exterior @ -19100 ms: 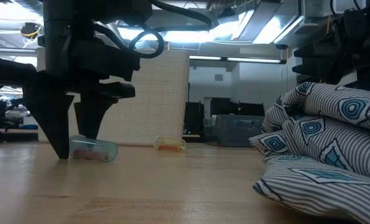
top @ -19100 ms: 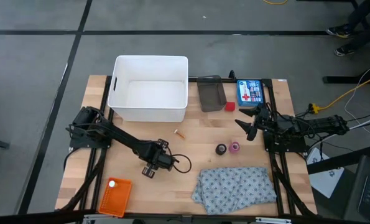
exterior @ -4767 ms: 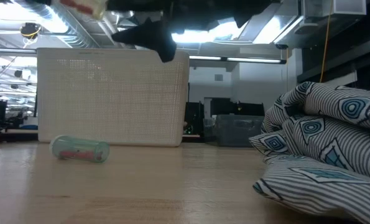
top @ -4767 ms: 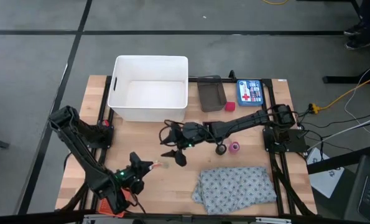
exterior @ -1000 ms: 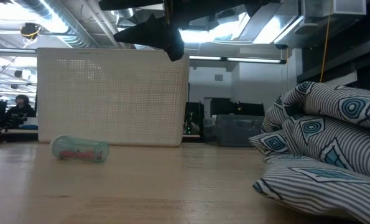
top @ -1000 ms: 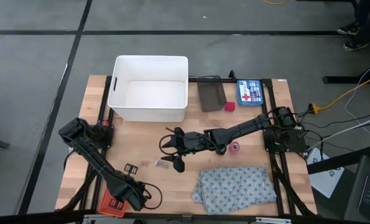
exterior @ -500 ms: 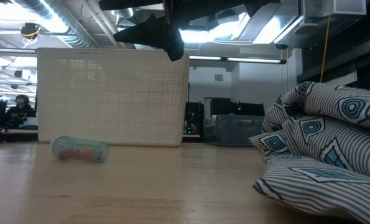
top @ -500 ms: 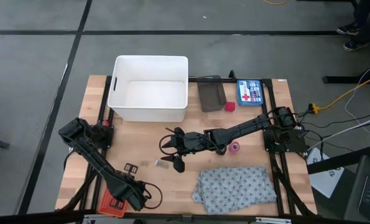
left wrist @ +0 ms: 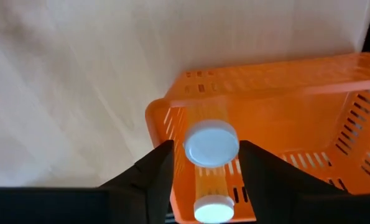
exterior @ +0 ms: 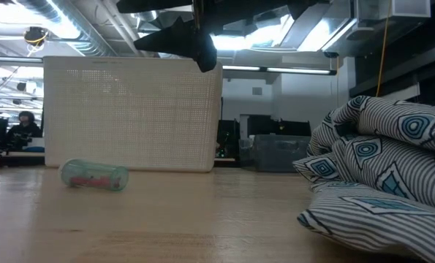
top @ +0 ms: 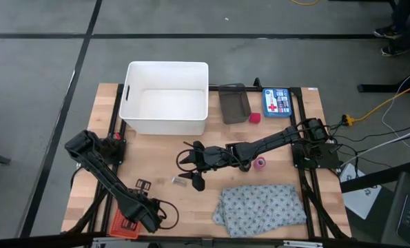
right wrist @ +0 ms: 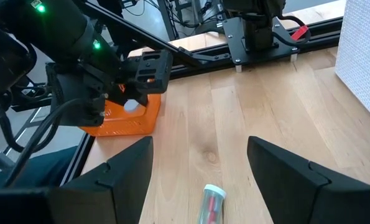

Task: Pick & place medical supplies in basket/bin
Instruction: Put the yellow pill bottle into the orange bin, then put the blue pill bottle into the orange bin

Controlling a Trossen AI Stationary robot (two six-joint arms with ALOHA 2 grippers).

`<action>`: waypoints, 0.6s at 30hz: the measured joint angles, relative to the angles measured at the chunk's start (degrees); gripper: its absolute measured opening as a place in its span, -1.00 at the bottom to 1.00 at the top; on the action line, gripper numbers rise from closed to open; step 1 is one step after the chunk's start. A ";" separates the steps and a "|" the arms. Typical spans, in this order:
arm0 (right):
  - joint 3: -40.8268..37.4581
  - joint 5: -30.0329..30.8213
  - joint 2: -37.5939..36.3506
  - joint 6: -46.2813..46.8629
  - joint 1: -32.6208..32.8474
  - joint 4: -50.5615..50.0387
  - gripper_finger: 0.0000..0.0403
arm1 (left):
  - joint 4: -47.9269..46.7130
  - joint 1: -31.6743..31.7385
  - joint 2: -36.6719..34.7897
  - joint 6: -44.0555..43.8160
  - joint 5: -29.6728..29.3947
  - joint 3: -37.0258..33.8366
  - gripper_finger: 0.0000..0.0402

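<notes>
Basket, orange, sits at the near left corner of the tabletop, and the left gripper hangs right over its corner. Its jaws stand apart, released: a white-capped vial shows between them without either finger touching it, and a second white-capped vial lies in the basket below. Well away from the basket, toward mid-tabletop, the right gripper hovers with jaws spread wide, gripping nothing, above a clear vial lying on the wood. Farther from the basket, a dark roll and a pink roll sit side by side. The cloth lies bunched along the near edge, and the white tub stands at the far side.
</notes>
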 joint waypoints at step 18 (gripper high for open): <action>0.00 -0.09 0.01 -0.18 0.00 0.07 0.30 | -6.30 -0.60 -2.35 -0.57 -6.65 8.89 -0.04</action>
